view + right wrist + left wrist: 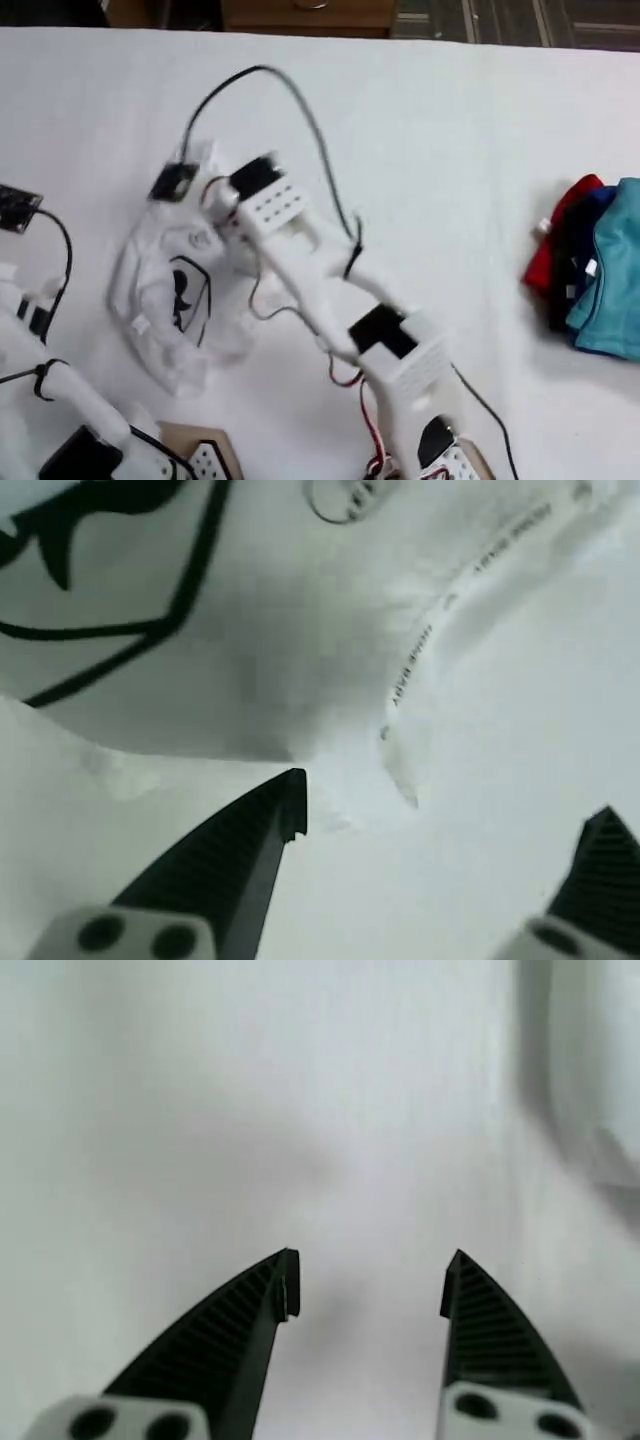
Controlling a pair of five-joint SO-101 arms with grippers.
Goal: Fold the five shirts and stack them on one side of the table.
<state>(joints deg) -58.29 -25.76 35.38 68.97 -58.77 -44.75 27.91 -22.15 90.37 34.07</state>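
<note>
The left gripper point(372, 1285) is held at 9 o'clock, by the left edge of the view, over bare table point(200, 1110). Its fingers are spread apart and nothing is pinched between them. The right arm point(300, 250) is stretched from 6 o'clock towards 10 o'clock. The right gripper point(450, 820) is held over the white shirt point(150, 270) with its fingers spread wide. One finger point(250, 850) is set close to the collar edge, beside the neck label point(345, 495); whether the cloth is touched cannot be told. The white shirt, marked with a black graphic point(185, 290), is left crumpled at about 8 o'clock from the table's middle. Well apart from it, at 3 o'clock by the table's edge, a stack point(590, 265) of red, dark and teal shirts is laid.
</note>
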